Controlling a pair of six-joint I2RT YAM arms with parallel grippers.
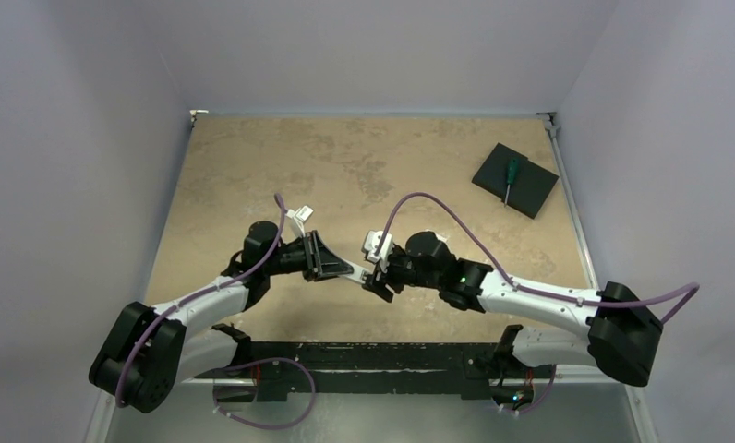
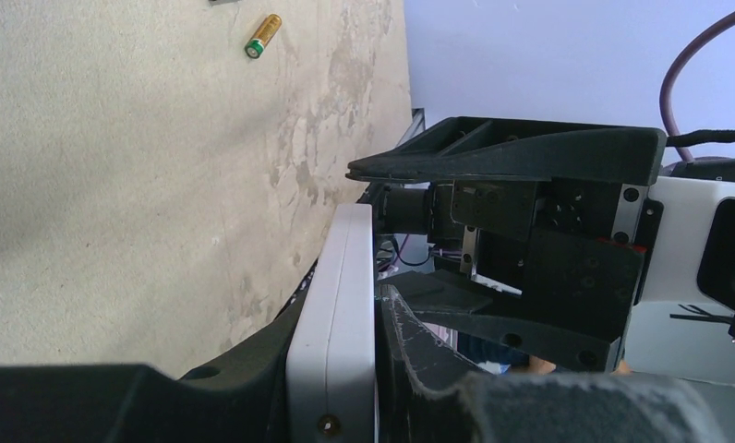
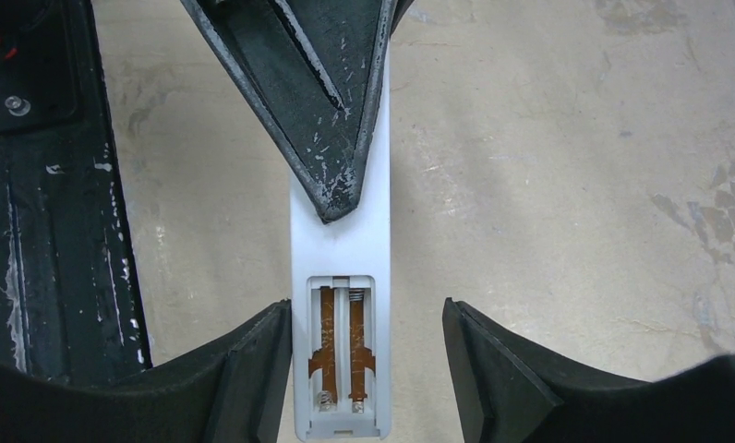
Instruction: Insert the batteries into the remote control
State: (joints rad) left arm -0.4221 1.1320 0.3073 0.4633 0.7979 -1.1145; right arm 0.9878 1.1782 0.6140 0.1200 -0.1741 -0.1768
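The white remote control (image 3: 341, 235) hangs above the table, back side up, its battery recess (image 3: 341, 346) open and empty, showing springs and copper strips. My left gripper (image 2: 331, 369) is shut on its far half, pinching it edge-on between both jaws (image 1: 336, 266). Around the recess end stands my right gripper (image 3: 364, 369), open: its left finger (image 3: 253, 369) touches the remote's side, its right finger (image 3: 498, 369) stands well apart. One gold battery with a green end (image 2: 263, 35) lies on the table, far from both grippers in the left wrist view.
A black square pad (image 1: 521, 189) with a green-handled screwdriver (image 1: 510, 175) on it lies at the table's far right. The two arms meet nose to nose at the table's near middle (image 1: 359, 274). Walls close in the table (image 1: 253, 166) on three sides.
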